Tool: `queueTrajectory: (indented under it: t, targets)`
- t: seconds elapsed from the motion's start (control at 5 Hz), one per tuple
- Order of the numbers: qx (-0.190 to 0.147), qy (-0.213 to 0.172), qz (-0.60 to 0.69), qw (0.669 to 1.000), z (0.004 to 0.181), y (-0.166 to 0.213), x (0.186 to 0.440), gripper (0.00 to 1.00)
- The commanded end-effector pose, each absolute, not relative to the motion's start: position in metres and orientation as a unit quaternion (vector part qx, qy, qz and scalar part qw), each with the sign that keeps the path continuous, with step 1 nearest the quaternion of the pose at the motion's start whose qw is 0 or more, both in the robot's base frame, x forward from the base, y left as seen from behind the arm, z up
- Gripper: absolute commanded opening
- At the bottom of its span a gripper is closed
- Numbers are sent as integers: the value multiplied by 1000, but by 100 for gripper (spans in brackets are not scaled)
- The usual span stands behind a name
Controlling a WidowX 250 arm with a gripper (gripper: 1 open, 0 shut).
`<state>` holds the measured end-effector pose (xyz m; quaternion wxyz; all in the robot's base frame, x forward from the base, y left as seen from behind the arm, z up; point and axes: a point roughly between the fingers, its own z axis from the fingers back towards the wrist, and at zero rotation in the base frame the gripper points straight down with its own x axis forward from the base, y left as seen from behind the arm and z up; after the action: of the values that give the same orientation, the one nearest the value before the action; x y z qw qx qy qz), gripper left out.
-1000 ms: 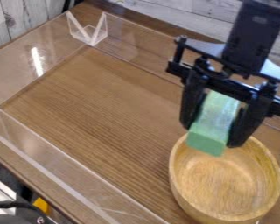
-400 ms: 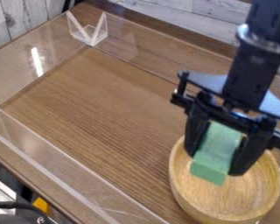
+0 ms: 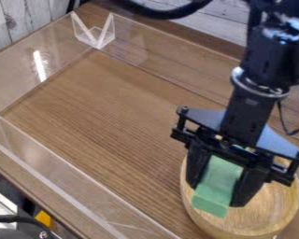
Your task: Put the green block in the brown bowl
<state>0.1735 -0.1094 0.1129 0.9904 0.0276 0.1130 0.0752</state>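
And here's the bowl [image 3: 279,210], down on the table [image 3: 96,107], with the block [image 3: 216,189] right over it

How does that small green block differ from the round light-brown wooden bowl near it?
The bright green block is narrow and straight-sided; the light-brown wooden bowl is round and much wider. The block is solid, while the bowl is hollow. The block is gripped by the black gripper; the bowl sits beneath, unheld.
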Motion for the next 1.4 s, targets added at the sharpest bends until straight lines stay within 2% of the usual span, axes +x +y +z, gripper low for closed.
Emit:
queueTrajectory:
  t: [0.0,0.4,0.8,1.2]
  targets:
    - [18,87,47,995,122,-116,176,0]
    - [19,85,1,996,120,-86,175,0]
    - [16,82,17,996,125,-80,190,0]
    - [17,81,41,996,98,-94,200,0]
